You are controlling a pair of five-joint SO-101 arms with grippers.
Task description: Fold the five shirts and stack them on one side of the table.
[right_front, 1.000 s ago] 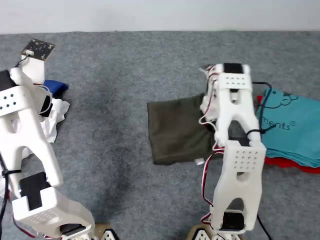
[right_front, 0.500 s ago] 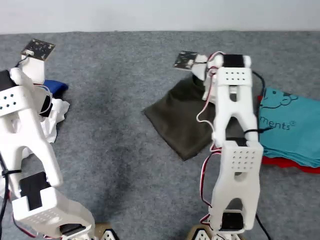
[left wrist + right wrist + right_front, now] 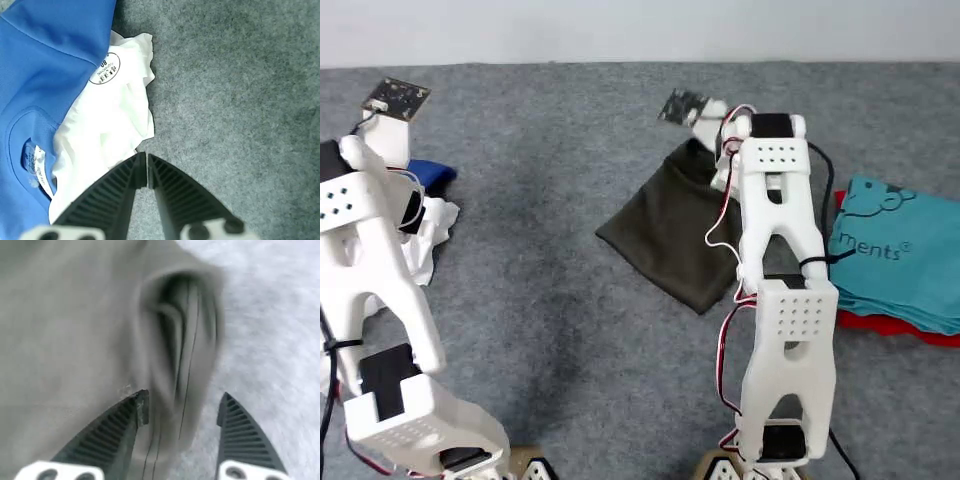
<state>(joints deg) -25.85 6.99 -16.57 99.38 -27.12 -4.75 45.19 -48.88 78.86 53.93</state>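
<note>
A dark olive shirt [image 3: 670, 235] lies folded and skewed at the table's middle; up close the same olive shirt [image 3: 75, 315] has a raised fold. My right gripper [image 3: 183, 401] stands open with that fold between its fingers, at the shirt's far corner [image 3: 712, 160]. A teal shirt [image 3: 895, 250] lies folded on a red shirt [image 3: 890, 328] at the right edge. At the left, a crumpled white shirt [image 3: 110, 115] lies beside a blue shirt [image 3: 45, 65]. My left gripper [image 3: 147, 170] is shut, holding nothing, high above the white shirt's edge.
Grey felt table [image 3: 550, 300] spreads bare between the two arms and along the far side. The white shirt [image 3: 435, 225] and blue shirt [image 3: 430, 175] sit partly under the left arm [image 3: 370, 230].
The right arm swung toward the far left, and the olive shirt turned from square to diagonal and bunched at its far corner. The left arm has not moved.
</note>
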